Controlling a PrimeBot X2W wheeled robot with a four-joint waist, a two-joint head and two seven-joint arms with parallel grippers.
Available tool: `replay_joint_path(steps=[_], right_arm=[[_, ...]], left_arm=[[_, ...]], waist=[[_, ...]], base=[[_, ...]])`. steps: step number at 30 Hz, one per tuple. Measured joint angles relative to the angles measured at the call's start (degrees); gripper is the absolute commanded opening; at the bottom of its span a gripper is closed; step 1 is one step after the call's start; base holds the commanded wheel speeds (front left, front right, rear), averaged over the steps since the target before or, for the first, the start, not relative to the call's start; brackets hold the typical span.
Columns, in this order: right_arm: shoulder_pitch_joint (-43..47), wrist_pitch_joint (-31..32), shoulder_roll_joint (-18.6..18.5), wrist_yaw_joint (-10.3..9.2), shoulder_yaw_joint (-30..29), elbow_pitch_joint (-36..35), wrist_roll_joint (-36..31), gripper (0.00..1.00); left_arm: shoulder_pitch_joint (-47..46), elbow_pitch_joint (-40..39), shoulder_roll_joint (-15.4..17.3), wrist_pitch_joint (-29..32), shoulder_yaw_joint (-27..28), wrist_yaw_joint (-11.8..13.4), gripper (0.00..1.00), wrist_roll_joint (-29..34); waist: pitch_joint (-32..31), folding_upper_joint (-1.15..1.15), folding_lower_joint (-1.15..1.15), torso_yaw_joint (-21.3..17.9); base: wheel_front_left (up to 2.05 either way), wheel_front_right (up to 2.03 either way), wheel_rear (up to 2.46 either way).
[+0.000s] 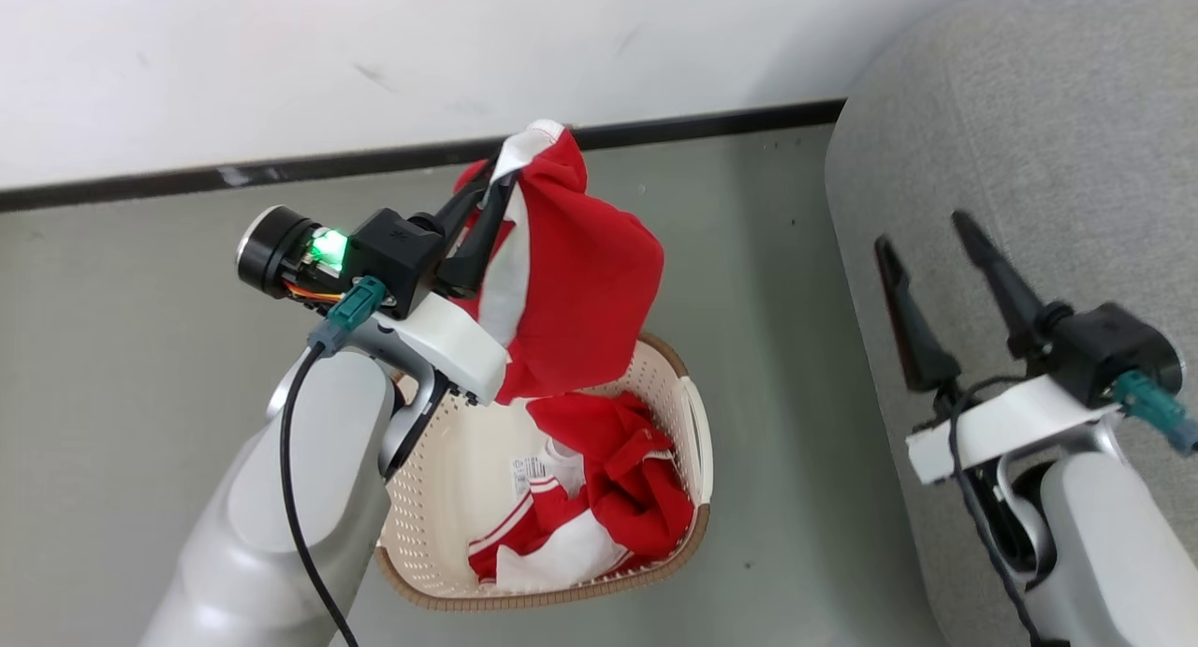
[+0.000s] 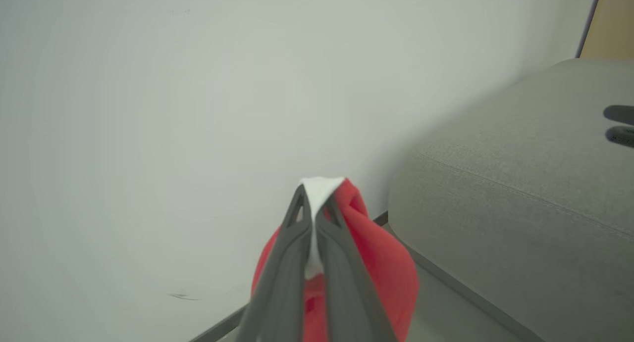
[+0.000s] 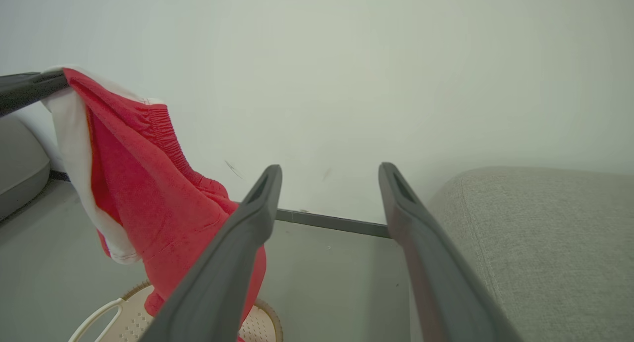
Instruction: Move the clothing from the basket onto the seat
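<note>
Our left gripper (image 1: 501,174) is clenched on the white edge of 1 red garment (image 1: 580,282), which hangs over the basket (image 1: 700,441) on the floor (image 1: 140,366). More red and white clothing (image 1: 608,497) lies in the basket. Our right gripper (image 1: 922,232) holds nothing, jaws spread wide, over the rounded edge of the grey sofa (image 1: 1011,113). For a clean carry, we judge we should hold the pinch firm, raise the hem clear of the rim, swing right until the cloth is well over the sofa rather than its edge, lower it, then let go. The right arm should stay aside so the loose cloth does not snag it.
</note>
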Motion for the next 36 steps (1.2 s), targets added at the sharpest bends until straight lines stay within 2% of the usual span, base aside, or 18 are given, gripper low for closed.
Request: replay_joint_path(steps=[8, 19, 26, 36], right_arm=[[2.6, 0.0, -2.8, 0.00, 5.6, 2.0, -0.6, 1.00], [2.7, 0.0, -7.7, 0.00, 16.3, 5.9, -1.1, 1.00], [2.0, 0.0, -8.7, 0.01, 22.9, 9.1, -1.0, 1.00], [-2.1, 0.0, -9.8, 0.01, 26.6, 13.2, 0.7, 1.00]], left_arm=[[0.0, -1.5, 0.0, 2.6, -2.6, -0.9, 0.00, -1.7], [-0.3, -5.6, -0.1, 5.3, -6.5, -1.0, 0.00, -4.3], [-0.3, -7.9, -0.2, 7.2, -8.5, -1.4, 0.00, -6.1], [-0.2, -12.9, -0.2, 9.7, -11.2, -1.4, 0.00, -8.5]], waist=[[-4.7, 0.00, 0.00, 0.1], [-10.4, 0.00, 0.00, 0.3], [-13.5, 0.00, 0.00, 0.8], [-16.6, 0.00, 0.00, 2.2]], base=[[0.00, 0.00, 0.00], [0.00, 0.00, 0.00], [0.00, 0.00, 0.00], [0.00, 0.00, 0.00]])
